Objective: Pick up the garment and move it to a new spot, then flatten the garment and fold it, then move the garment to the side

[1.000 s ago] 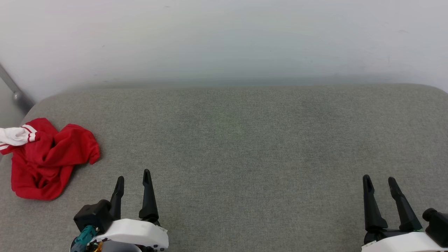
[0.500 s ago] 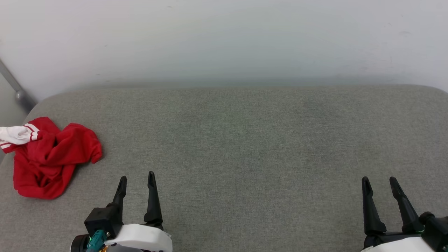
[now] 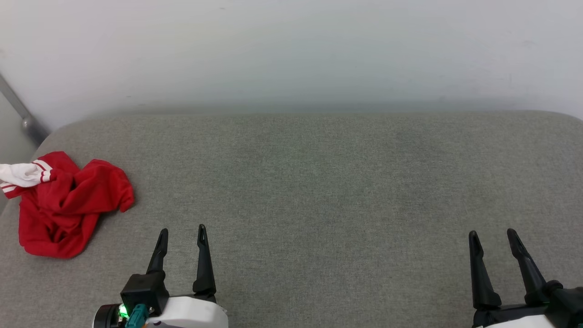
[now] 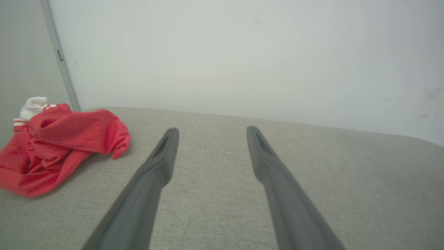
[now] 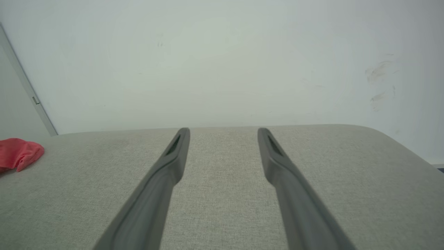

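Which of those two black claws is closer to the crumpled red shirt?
The left gripper, at the head view's lower left: the red shirt lies close to its left, while the right gripper is far across the grey cushion.

We see a wide grey woven-fabric bench (image 3: 319,182) with rounded far corners, a plain white wall (image 3: 291,54) behind it, and a slanted grey metal bar (image 3: 28,124) by its far left corner.

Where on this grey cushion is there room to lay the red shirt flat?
The middle and right of the grey cushion are bare, bordered by the wall behind, the garment at the left end, and the open left gripper and right gripper at the near edge. The left end is crowded: the garment lies crumpled there, near a metal rail.
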Tool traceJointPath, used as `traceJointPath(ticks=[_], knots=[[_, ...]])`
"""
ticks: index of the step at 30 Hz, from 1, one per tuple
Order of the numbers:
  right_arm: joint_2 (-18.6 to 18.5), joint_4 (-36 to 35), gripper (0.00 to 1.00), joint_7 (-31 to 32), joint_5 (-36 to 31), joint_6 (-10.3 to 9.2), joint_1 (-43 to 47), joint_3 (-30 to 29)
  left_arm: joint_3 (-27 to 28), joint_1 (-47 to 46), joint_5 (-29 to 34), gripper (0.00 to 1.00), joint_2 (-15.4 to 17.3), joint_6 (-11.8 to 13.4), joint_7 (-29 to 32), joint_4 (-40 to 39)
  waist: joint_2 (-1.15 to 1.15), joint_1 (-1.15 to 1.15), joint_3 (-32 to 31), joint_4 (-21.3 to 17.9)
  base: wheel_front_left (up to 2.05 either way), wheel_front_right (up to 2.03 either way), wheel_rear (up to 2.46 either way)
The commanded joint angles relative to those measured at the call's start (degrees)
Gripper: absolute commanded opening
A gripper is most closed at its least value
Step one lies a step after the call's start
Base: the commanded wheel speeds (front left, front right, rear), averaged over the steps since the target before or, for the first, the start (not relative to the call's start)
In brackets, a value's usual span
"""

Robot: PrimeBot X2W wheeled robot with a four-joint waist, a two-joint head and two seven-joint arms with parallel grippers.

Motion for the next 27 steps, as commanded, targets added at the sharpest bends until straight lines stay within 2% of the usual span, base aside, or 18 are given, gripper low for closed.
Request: traceJointPath(ticks=[1,13,27], knots=[[0.0,-0.6,1.00,-0.6,-1.0,-0.02,0.8,0.1,-0.2,0.5,1.1,1.00,0.0,0.3,-0.5,-0.3,0.00,0.00,0.0,0.0,0.00,0.00,0.00],[0.1,-1.9,1.00,-1.7,-3.8,-0.02,1.9,0.6,-0.9,1.1,3.6,1.00,0.0,0.8,-1.8,0.2,0.00,0.00,-0.1,0.2,0.00,0.00,0.00],[0.1,-0.7,1.00,-1.6,-0.1,-0.02,2.0,1.0,-0.7,0.9,1.4,1.00,0.0,0.1,-1.7,1.5,0.00,0.00,0.0,0.1,0.00,0.00,0.00]])
